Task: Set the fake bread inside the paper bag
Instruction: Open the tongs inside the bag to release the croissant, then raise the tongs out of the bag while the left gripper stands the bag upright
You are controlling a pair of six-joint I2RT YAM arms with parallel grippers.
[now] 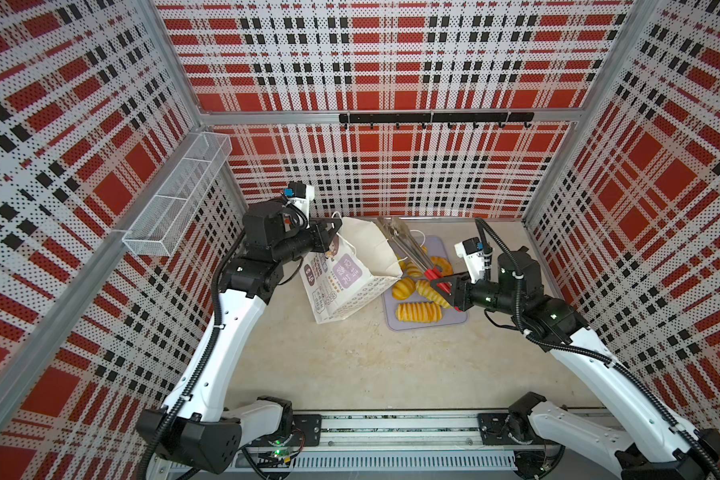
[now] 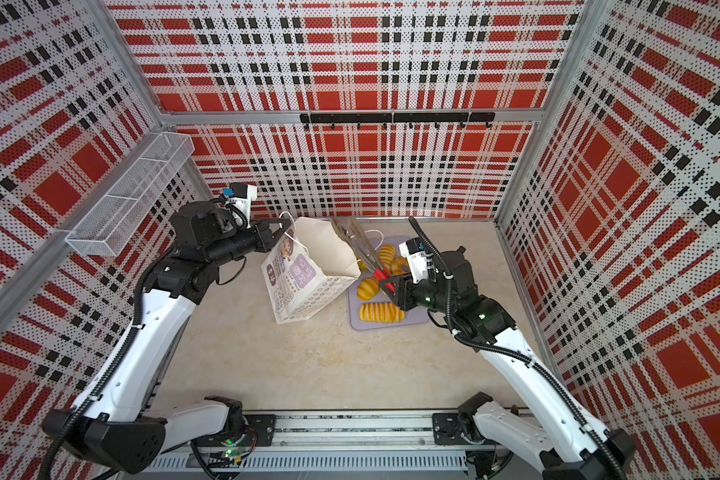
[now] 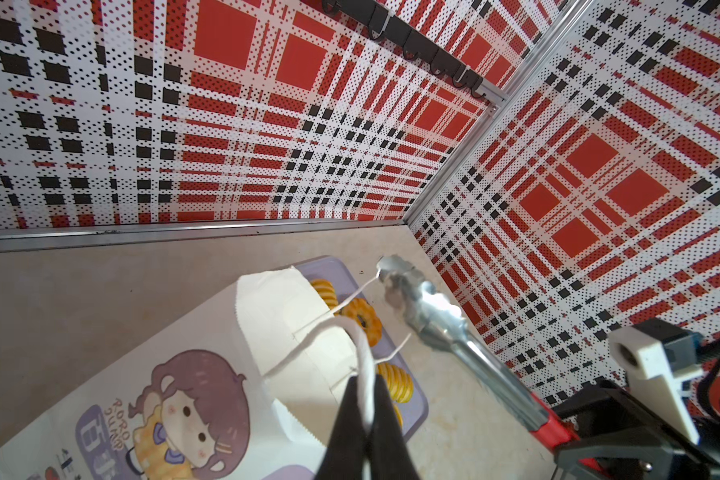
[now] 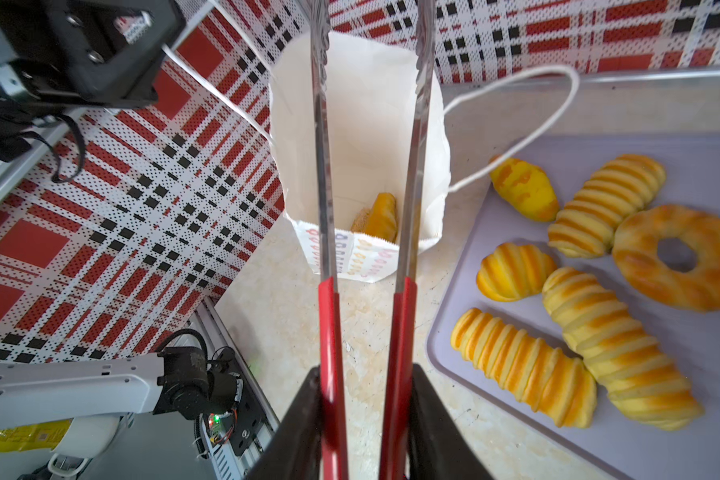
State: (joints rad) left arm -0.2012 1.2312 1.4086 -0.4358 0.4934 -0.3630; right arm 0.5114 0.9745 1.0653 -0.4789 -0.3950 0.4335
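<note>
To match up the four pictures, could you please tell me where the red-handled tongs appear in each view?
In a top view: tongs slanting near the centre.
In a top view: the same, near the centre.
Left wrist: lower right, slanting.
Right wrist: centre, running top to bottom.
Shared landmark: the paper bag, beside the tongs in all four.

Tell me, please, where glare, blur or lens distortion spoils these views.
Left wrist view: glare whitens the tongs' metal head, and the left pincer on the bag handle is soft. Right wrist view: the tongs' red grips blur near the lens, while the bread is sharp. In both top views the back wall's plaid lines bow.
</note>
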